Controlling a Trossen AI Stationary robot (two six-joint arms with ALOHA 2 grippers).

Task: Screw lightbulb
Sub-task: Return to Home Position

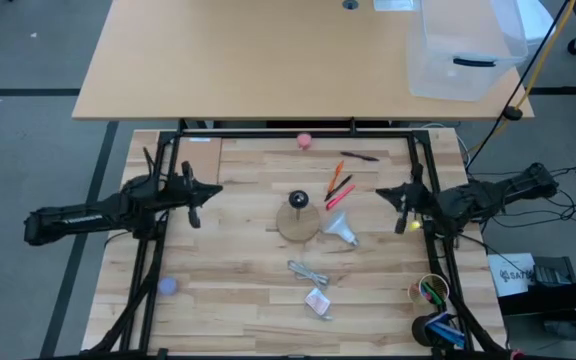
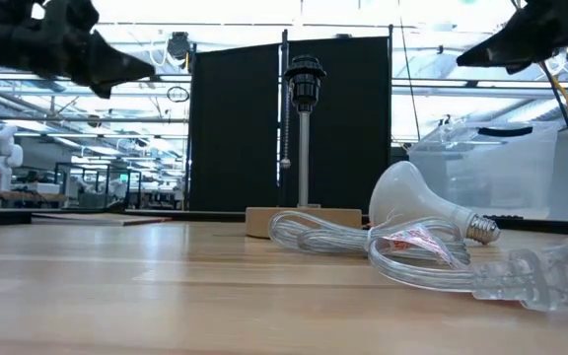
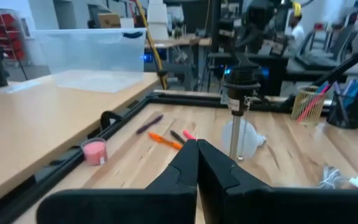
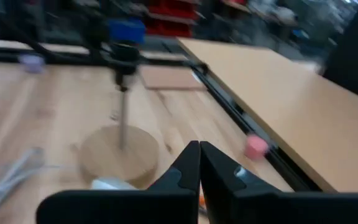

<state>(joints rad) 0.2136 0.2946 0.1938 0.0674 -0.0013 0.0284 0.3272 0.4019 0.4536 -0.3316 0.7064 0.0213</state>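
The white lightbulb [image 1: 342,229] lies on its side on the table, right of the round wooden disc [image 1: 298,222] with its black socket post [image 1: 299,201]. In the low view the lightbulb [image 2: 417,205] rests on its globe, its screw base pointing right. It also shows in the left wrist view [image 3: 246,138] behind the post. My left gripper [image 1: 218,189] hovers shut, left of the disc. My right gripper [image 1: 379,191] hovers shut, right of the bulb. Both are empty.
A clear cord [image 1: 309,271] and a small packet [image 1: 316,300] lie near the front. Pens [image 1: 339,183] lie behind the bulb, a small pink tub [image 1: 305,140] at the far edge, a purple ball [image 1: 168,286] front left. Pen cups [image 1: 432,291] stand front right. A clear bin [image 1: 463,50] sits beyond.
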